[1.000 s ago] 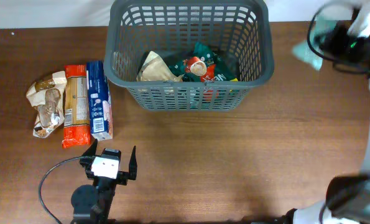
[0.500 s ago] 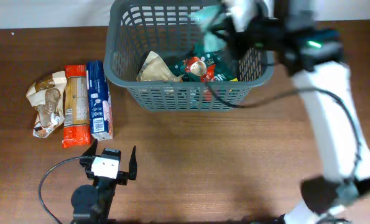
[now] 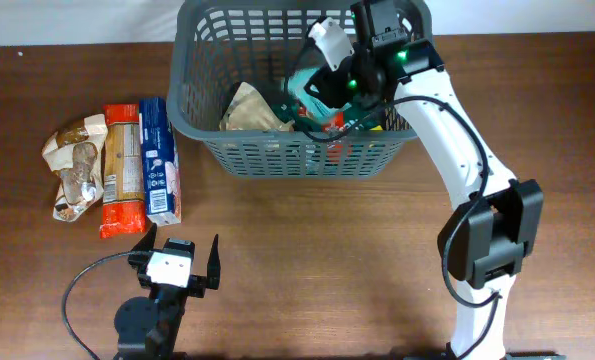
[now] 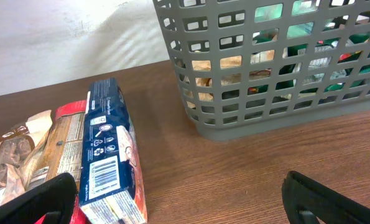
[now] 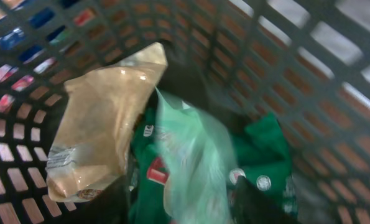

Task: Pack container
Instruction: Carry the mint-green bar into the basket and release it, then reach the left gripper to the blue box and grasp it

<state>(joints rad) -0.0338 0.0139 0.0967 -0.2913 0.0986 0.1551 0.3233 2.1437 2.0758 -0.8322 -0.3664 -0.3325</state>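
Over the far middle of the table (image 3: 357, 260) stands the container (image 3: 277, 155), and the right arm bends in from the near edge, rising along the table's right side and folding over the container's near right corner. The right gripper (image 3: 332, 75) hangs inside the rim above the contents. Its fingers are half open and still spreading. Just below it is one pale green packet (image 5: 191, 162), blurred, lying over the heap.

Also in the container are one tan packet (image 5: 104, 124) on the left and dark green wrapping (image 5: 265, 155) on the right. Red shows there too, but how many packets lie beneath cannot be counted.

At the near left, the left gripper (image 3: 182, 238) sits low above the table with its two fingers spread wide and nothing between them. Beyond it three packets lie side by side on the wood: one crumpled brown packet (image 3: 72, 170), one orange packet (image 3: 122, 170) and one blue packet (image 3: 160, 160).
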